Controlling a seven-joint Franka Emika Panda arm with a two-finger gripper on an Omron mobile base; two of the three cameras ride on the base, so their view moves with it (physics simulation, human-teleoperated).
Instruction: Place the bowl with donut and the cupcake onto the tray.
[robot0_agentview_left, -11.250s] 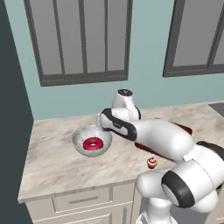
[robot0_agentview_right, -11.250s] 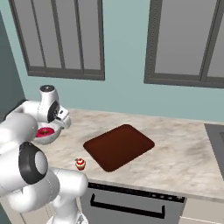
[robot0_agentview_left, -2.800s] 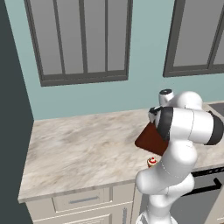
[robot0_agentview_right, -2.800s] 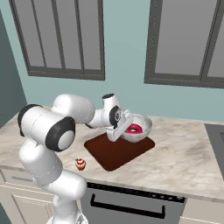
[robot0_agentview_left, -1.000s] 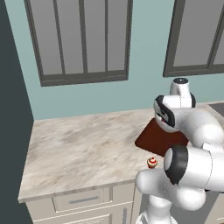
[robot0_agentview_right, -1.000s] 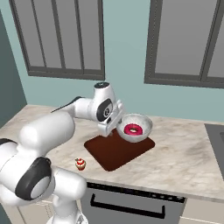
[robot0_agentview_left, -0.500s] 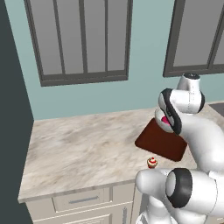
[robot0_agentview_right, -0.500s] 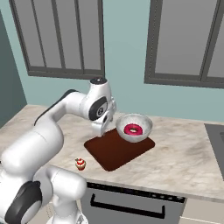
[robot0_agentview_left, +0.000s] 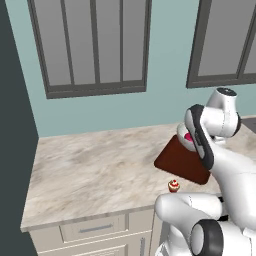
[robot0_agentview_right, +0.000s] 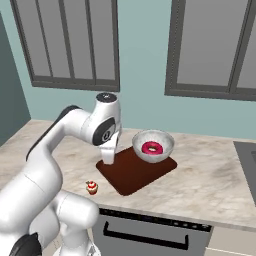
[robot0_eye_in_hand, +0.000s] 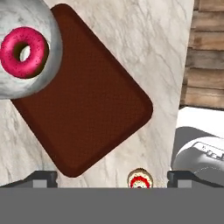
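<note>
On the table's (robot0_agentview_right: 215, 185) near left sits one cupcake (robot0_agentview_right: 91, 187), off the tray. Fingers (robot0_eye_in_hand: 43, 177) spread apart, empty, above one tray (robot0_agentview_right: 131, 174). One bowl (robot0_agentview_right: 153, 145) holding one donut (robot0_agentview_right: 152, 147) occupies its far right corner.

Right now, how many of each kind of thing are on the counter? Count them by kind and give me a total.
Bowl: 1
Donut: 1
Cupcake: 1
Tray: 1
Total: 4
</note>
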